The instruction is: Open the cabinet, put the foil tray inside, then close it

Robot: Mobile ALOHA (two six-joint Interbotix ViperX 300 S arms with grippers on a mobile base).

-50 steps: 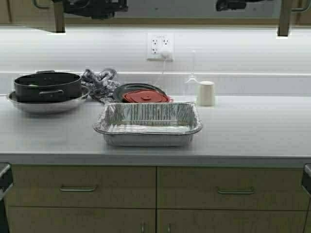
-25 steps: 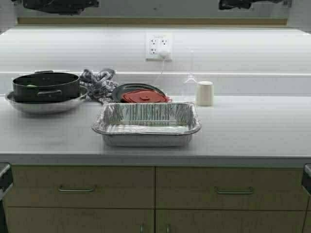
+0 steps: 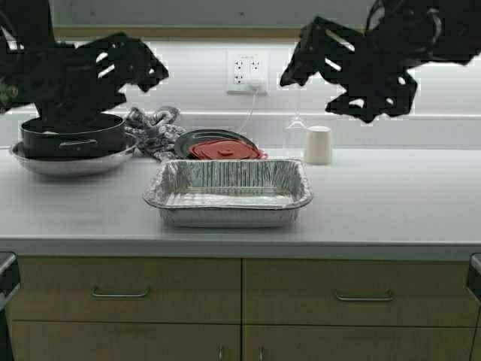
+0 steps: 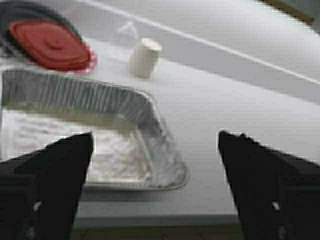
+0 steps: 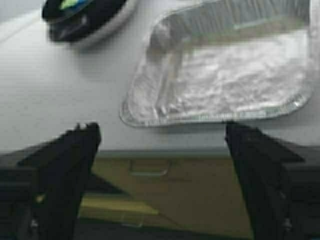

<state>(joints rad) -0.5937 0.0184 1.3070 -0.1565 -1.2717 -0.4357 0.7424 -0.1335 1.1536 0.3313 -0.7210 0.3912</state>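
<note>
Both my arms have dropped from the top edge of the high view, where they were half a second ago, and now hang above the counter. My left gripper (image 3: 154, 71) is over the black pot (image 3: 73, 134) at the left; my right gripper (image 3: 301, 56) is in front of the white tiled wall, above the small cream cup (image 3: 319, 144). Each wrist view shows its own fingers spread wide apart, holding nothing.

The large rectangular shiny aluminium foil tray (image 3: 228, 192) with ribbed sloping walls sits flat and untouched near the middle of the pale grey countertop (image 3: 391, 203), just in front of the round dark plate with the red lid (image 3: 222, 148). It sits open side up, its long axis running left to right, parallel to the counter's front edge.

The overhead cabinet is partly in view at the top of the high view, and it stands open. I judge the step in hand to be picking up the tray. To do it well I would come down on the two short ends together, pinch each rolled rim with even pressure, and lift level, because thin foil should buckle or twist if one side leads.
</note>
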